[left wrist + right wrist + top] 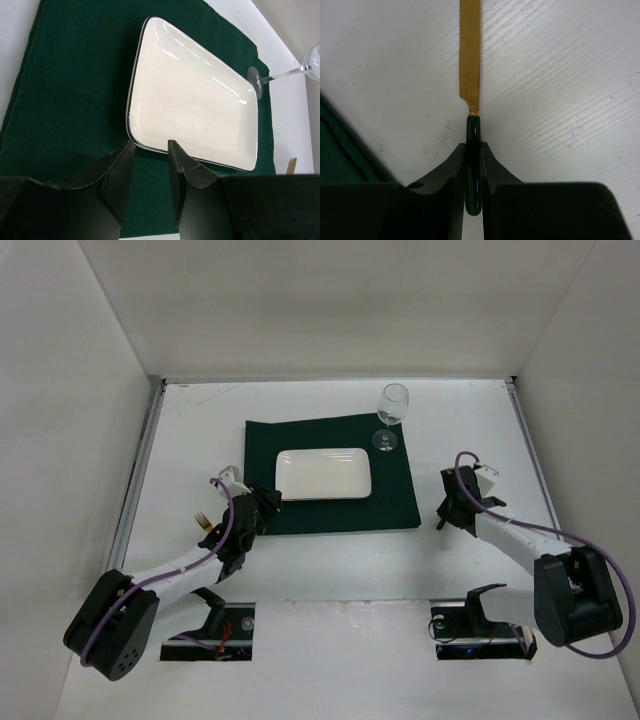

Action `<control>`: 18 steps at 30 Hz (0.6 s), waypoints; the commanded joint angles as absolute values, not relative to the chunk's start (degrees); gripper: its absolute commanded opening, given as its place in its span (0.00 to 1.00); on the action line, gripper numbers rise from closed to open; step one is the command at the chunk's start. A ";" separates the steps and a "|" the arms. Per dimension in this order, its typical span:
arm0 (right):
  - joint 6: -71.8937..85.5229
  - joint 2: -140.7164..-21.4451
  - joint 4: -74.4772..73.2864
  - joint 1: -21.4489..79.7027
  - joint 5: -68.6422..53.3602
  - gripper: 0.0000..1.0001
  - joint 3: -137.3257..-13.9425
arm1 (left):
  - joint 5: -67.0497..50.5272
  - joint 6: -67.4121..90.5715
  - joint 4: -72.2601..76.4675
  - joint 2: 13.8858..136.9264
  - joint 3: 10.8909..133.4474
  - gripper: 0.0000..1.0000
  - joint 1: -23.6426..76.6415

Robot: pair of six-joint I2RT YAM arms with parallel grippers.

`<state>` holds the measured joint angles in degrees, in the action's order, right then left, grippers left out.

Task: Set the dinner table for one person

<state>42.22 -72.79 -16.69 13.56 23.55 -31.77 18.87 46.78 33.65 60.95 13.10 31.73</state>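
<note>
The dinner table (340,560) is a large white tabletop. A dark green placemat (392,502) lies at its middle with a white rectangular plate (323,473) on it. A wine glass (392,410) stands upright at the placemat's far right corner. My left gripper (266,504) is open and empty over the placemat's left edge; in the left wrist view (150,145) the plate (195,100) lies just ahead of it. My right gripper (450,510) is right of the placemat. In the right wrist view (473,147) it is shut on the dark handle of a gold-bladed knife (470,55) just above the table.
A gold fork (203,522) lies on the table to the left of the placemat, beside my left arm. White walls enclose the table on the left, right and far sides. The placemat edge (340,155) shows at the left of the right wrist view.
</note>
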 commanded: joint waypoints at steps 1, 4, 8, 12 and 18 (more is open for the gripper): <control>41.66 -66.55 -18.71 13.49 25.39 0.14 -34.27 | 19.51 47.02 36.65 61.00 13.45 0.31 31.42; 38.77 -61.89 -22.75 15.41 27.68 0.14 -38.74 | 19.51 47.02 36.65 60.91 13.45 0.31 31.24; 33.85 -60.38 -25.22 20.77 25.24 0.14 -44.29 | 19.51 47.02 36.91 61.35 13.45 0.31 31.24; 30.94 -63.62 -21.47 27.01 18.57 0.14 -46.75 | 19.60 47.02 37.09 61.52 13.54 0.31 31.24; 31.38 -73.81 -15.47 31.68 14.41 0.14 -49.65 | 19.77 46.85 37.18 61.26 13.45 0.31 31.07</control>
<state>32.95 -70.35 -19.66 30.17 17.02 -46.57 18.90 46.78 33.71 61.76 13.10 31.59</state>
